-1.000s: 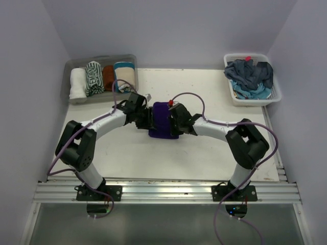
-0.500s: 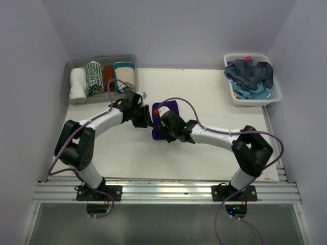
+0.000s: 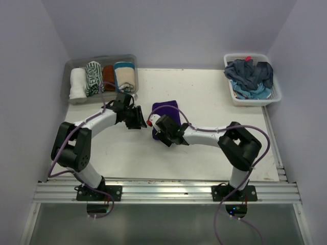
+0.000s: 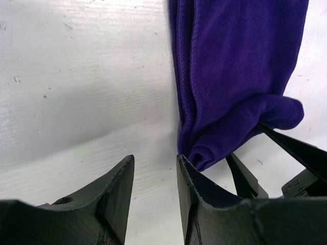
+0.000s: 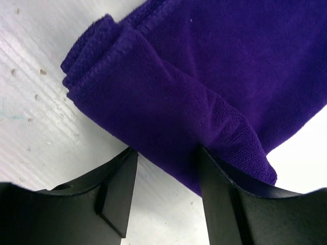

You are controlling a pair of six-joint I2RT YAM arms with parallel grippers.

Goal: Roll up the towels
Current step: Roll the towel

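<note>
Location: purple towel (image 3: 164,109) folded flat on bench (image 3: 214,102), centre, between both arms. State: left pincer (image 4: 154,162) half open, empty, tips low just beside towel's folded side edge; right pincer (image 5: 167,151) half open, gripping nothing, cloth pucker at near edge just ahead of gap. Step, my read: start roll from near edge. Do well: catch all layers at that edge, one pincer per corner, tuck first turn tight, roll evenly so ends stay square.

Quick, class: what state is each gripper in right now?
Left gripper: open, empty, beside the towel.
Right gripper: open, with the towel's edge between its fingers.
</note>
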